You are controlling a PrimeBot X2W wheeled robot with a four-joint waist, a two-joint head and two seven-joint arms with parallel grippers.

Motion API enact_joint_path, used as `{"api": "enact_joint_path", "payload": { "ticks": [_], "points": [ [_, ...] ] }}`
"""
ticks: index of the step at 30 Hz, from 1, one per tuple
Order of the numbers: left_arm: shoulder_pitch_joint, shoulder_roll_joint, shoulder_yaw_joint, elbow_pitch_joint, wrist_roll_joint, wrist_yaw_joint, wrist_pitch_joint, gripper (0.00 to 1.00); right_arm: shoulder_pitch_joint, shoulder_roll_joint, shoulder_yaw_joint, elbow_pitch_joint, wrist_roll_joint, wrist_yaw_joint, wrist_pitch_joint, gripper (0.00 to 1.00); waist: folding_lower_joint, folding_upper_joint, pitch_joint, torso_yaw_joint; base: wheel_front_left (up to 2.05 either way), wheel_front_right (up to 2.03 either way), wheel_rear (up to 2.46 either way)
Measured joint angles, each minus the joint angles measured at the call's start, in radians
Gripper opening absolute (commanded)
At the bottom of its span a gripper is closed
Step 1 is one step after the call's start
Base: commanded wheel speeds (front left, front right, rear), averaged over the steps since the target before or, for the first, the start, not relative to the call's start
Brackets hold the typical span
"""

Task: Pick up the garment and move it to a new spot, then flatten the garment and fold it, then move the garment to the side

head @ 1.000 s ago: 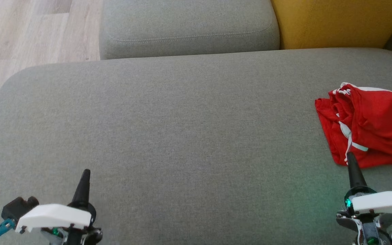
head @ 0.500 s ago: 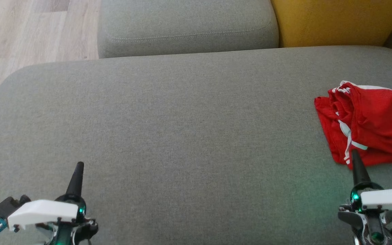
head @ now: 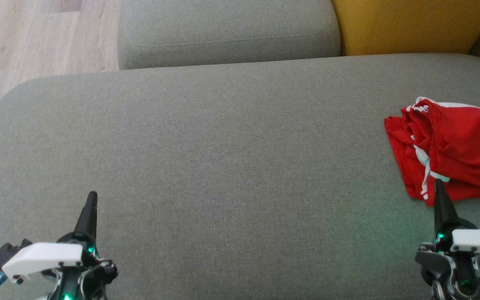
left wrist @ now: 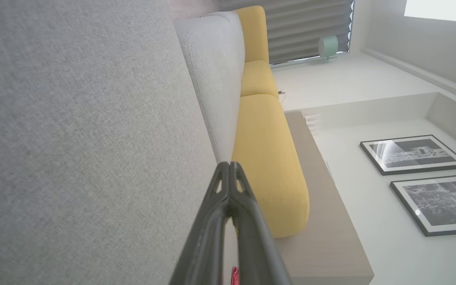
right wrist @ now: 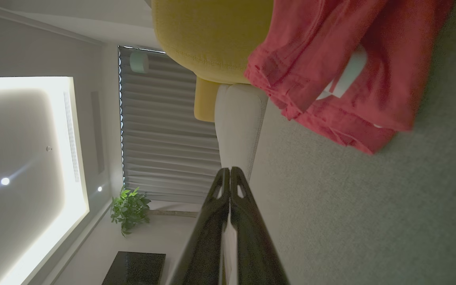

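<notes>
The garment [head: 452, 152] is a crumpled red piece with white trim, lying at the right edge of the grey sofa seat [head: 231, 158]. It also hangs across the top of the right wrist view as red folds [right wrist: 346, 63]. My right gripper [head: 437, 185] is shut and empty, its tip just in front of the garment's near hem. In the right wrist view its closed tips [right wrist: 228, 171] sit apart from the cloth. My left gripper [head: 92, 196] is shut and empty at the lower left, far from the garment, tips together [left wrist: 230, 165].
A grey back cushion [head: 227, 33] and a yellow cushion [head: 411, 25] line the far side of the seat. Wooden floor [head: 23, 46] lies beyond the seat's left edge. A low wooden ledge [left wrist: 323, 221] and framed pictures [left wrist: 414, 154] stand behind the sofa.
The head camera has tilted slightly. Both grippers stay shut and have shifted a little outward and up in the picture. The garment has not moved.
</notes>
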Motion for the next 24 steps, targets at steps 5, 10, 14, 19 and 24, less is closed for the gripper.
{"api": "enact_joint_path", "payload": {
  "ticks": [5,10,14,19,24],
  "points": [
    [-0.015,-0.006,0.023,0.005,-0.055,-0.015,0.018,0.00,-0.011,0.000,-0.005,0.005,0.057,0.000,0.001,0.00,0.0000,0.0000,0.002,-0.002,0.00,0.00,0.00],
    [-0.018,-0.014,0.033,0.010,-0.099,-0.021,0.027,0.00,-0.015,0.000,-0.010,0.013,0.104,0.000,0.001,0.00,0.0000,0.0000,0.004,-0.003,0.00,0.00,0.00],
    [-0.024,-0.021,0.052,0.015,-0.139,-0.034,0.036,0.00,-0.026,0.000,-0.013,0.017,0.151,0.000,0.001,0.00,0.0000,0.0000,0.005,-0.004,0.00,0.00,0.00],
    [-0.037,-0.024,0.054,0.016,-0.149,-0.034,0.039,0.00,-0.026,0.000,-0.015,0.020,0.159,0.000,0.001,0.00,0.0000,0.0000,0.005,-0.004,0.00,0.00,0.00],
    [-0.037,-0.025,0.055,0.016,-0.149,-0.034,0.040,0.00,-0.026,0.000,-0.015,0.020,0.159,0.000,0.001,0.00,0.0000,0.0000,0.005,-0.004,0.00,0.00,0.00]
  ]
}}
